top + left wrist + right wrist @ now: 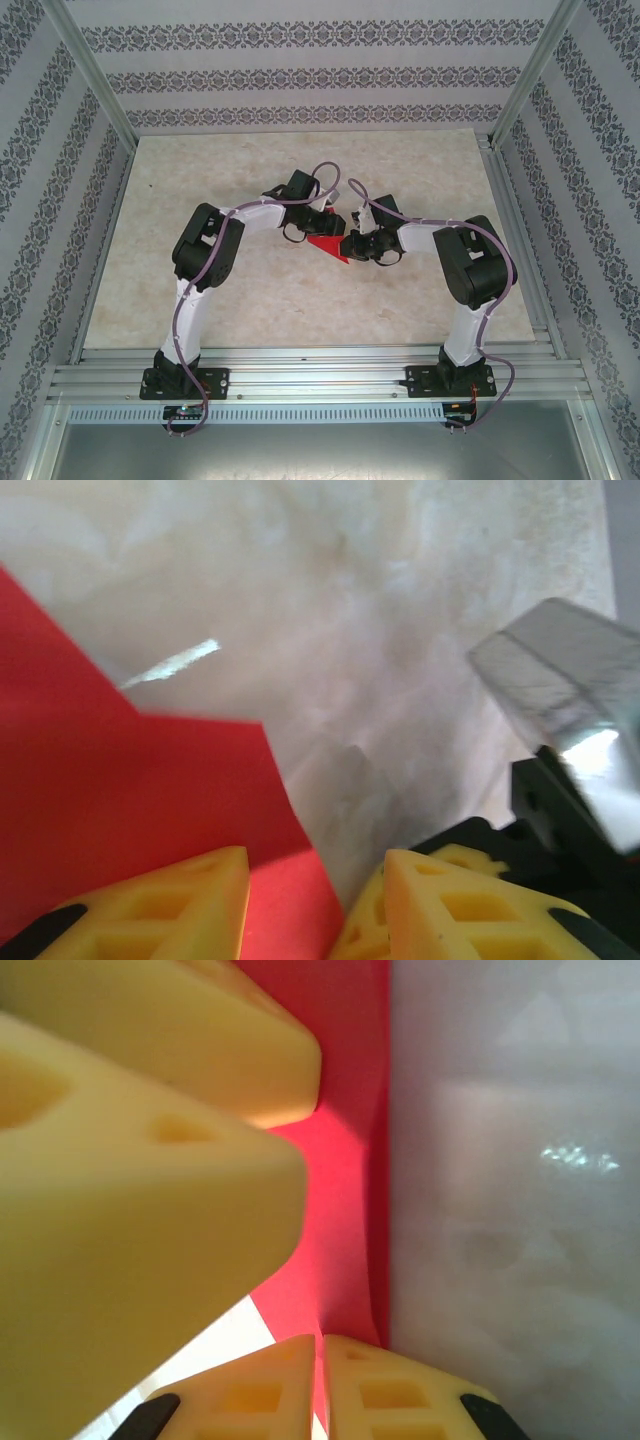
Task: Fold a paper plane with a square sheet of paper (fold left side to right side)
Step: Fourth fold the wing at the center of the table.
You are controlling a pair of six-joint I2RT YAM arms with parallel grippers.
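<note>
The red sheet of paper (325,245) lies at the table's middle between both grippers, showing as a small pointed shape. My right gripper (352,245) is at its right edge. In the right wrist view this gripper (322,1340) is shut on a thin raised fold of the paper (345,1160), whose right edge curls up. My left gripper (325,222) sits over the paper. Its yellow fingers (150,1210) loom large at the left. In the left wrist view that gripper (316,865) stands open, with the paper (130,790) lying under and between the fingers.
The pale marbled table (300,300) stretches around the arms. Aluminium rails (320,375) run along the near edge and slanted posts (95,75) rise at the sides. A blurred grey block (560,670) shows at the right of the left wrist view, above the right gripper's black body (570,820).
</note>
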